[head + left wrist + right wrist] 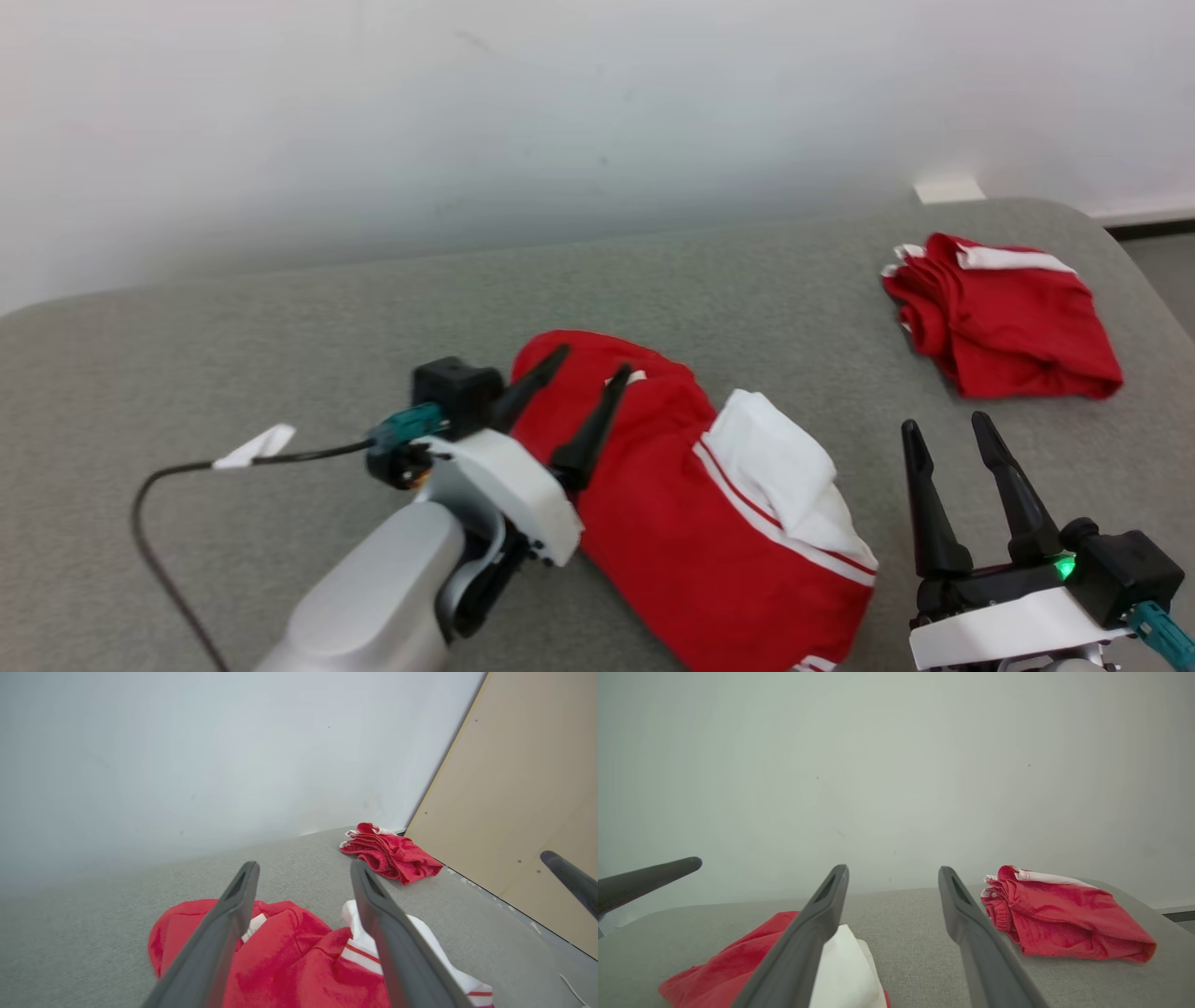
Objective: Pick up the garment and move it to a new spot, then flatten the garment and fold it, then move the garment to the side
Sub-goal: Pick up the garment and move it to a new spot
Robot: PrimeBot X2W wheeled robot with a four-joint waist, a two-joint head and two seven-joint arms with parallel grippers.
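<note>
A red garment with white panels and stripes (pixel 709 523) lies crumpled in a heap on the grey table (pixel 280 327), near the front centre; it also shows as the red garment (pixel 289 961) and the red garment (pixel 738 961). My left gripper (pixel 590 366) hovers open over the heap's left end, nothing between its fingers; in its own view the left gripper (pixel 303 872) points over the cloth. To the right of the heap my right gripper (pixel 948 427) stands open and empty, the right gripper (pixel 893 873) aimed at bare table.
A second red and white garment (pixel 1008 317) lies folded at the table's back right, also seen as the folded garment (pixel 390 851) and the folded garment (pixel 1064 919). A black cable (pixel 159 495) with a white tag trails at the left. A white wall stands behind; a beige panel (pixel 523 788) flanks the table's right end.
</note>
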